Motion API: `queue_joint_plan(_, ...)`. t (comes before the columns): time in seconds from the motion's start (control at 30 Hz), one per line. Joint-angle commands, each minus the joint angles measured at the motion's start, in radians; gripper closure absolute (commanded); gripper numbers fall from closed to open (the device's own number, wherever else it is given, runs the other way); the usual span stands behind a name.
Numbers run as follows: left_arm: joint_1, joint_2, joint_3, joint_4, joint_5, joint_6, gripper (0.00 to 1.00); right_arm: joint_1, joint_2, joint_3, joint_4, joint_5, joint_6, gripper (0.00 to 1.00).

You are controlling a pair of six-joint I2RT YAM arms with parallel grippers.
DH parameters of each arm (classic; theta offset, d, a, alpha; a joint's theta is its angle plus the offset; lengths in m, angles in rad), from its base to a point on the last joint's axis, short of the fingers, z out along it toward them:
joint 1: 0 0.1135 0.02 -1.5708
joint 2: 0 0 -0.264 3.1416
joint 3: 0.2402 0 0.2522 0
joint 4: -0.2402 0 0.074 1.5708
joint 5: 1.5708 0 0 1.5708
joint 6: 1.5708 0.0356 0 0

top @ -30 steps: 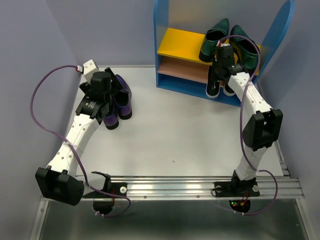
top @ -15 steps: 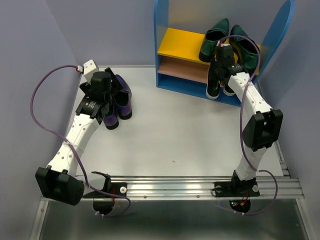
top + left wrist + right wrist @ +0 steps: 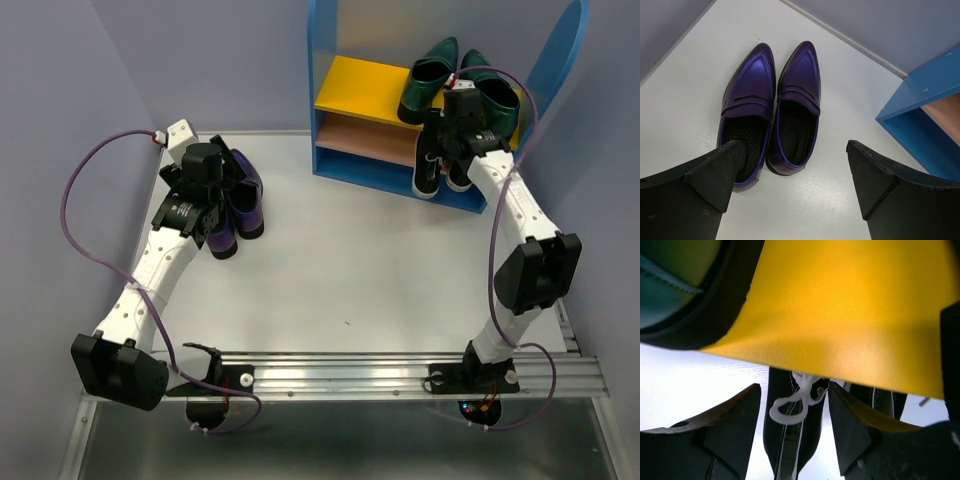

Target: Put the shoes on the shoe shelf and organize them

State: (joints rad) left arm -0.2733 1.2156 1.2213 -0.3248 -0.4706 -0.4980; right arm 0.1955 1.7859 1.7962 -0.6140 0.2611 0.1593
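Note:
The shoe shelf (image 3: 330, 155) stands at the back. Two dark green loafers (image 3: 428, 78) rest on its yellow top board (image 3: 855, 305). A pair of black sneakers (image 3: 428, 175) sits in the bottom level, heels sticking out front. My right gripper (image 3: 447, 135) hovers over them, open. Its fingers (image 3: 730, 430) straddle one black sneaker (image 3: 790, 440) with white laces, narrow gaps either side. The purple shoes (image 3: 770, 115) lie side by side on the table at left. My left gripper (image 3: 792, 147) is wide open above their heels, holding nothing.
Grey walls close in on the left and back (image 3: 60, 100). The shelf's blue side panel (image 3: 925, 105) is to the right of the purple shoes. The left half of the yellow board (image 3: 355, 90) and the tan board (image 3: 365, 140) are bare.
The right gripper has opened, letting go of the black sneaker, and its arm shifted slightly right and back. The left arm has not moved.

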Motion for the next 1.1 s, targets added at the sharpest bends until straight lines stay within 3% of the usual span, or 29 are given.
queue_joint_plan(0.0,0.003,0.007,0.009,0.035,0.001,0.015,0.02,-0.008,-0.092,-0.035,0.060,-0.026,0.028,0.37)
queue_joint_plan(0.2,0.003,0.007,0.000,0.043,0.013,0.010,0.02,-0.008,-0.158,-0.124,0.045,-0.059,0.055,0.27)
queue_joint_plan(0.5,0.003,0.010,-0.003,0.049,0.027,0.009,0.02,0.010,-0.218,-0.259,0.048,-0.066,0.072,0.27)
queue_joint_plan(0.8,0.002,-0.001,-0.006,0.049,0.026,0.009,0.02,0.028,-0.178,-0.256,0.048,-0.062,0.068,0.35)
queue_joint_plan(0.93,0.003,-0.002,-0.006,0.049,0.023,0.012,0.02,0.028,-0.161,-0.245,0.051,-0.043,0.068,0.48)
queue_joint_plan(1.07,0.003,-0.001,-0.006,0.050,0.024,0.012,0.02,0.028,-0.148,-0.238,0.051,-0.051,0.069,0.50)
